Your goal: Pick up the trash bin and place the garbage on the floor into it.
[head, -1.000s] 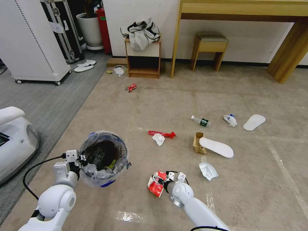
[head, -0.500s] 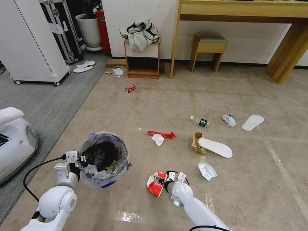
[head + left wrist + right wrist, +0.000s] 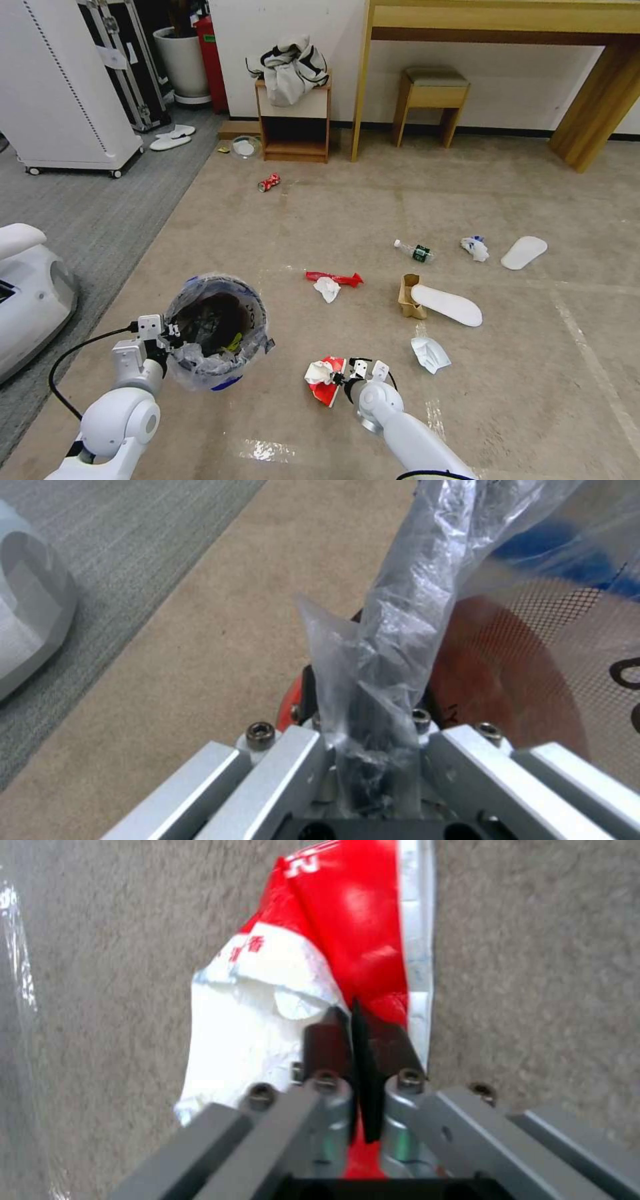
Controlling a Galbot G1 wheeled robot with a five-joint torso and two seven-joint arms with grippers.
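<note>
The left gripper (image 3: 168, 331) holds the bin (image 3: 215, 331) by its rim, fingers closed on the rim and the crinkled clear bag (image 3: 393, 630) that lines it; the wrist view shows the bag (image 3: 193, 357) pinched between the fingers (image 3: 347, 715), with the bin's red wall and blue band (image 3: 507, 680) right beside them. The bin hangs upright over the beige carpet (image 3: 347, 213), dark inside with some litter already in it. To the bin's right, the right gripper (image 3: 340, 380) is down at the carpet with its fingers (image 3: 327, 1045) closing on the edge of a red and white wrapper (image 3: 323, 380); in the right wrist view the wrapper (image 3: 313, 990) spreads out ahead of the fingers, its red half (image 3: 353, 935) crumpled against the white. Beyond the bin lie a long red wrapper (image 3: 335, 277) with a white tissue (image 3: 327, 289) touching it, and farther off a crushed red can (image 3: 269, 182) near a small wooden shelf (image 3: 293, 120). To the bin's far right sit a brown carton (image 3: 408, 299) touching a white slipper (image 3: 446, 305), a pale crumpled packet (image 3: 429, 353) nearer the robot, a green-label bottle (image 3: 415, 251), a blue and white wad (image 3: 475, 248) and a second slipper (image 3: 524, 253).
</note>
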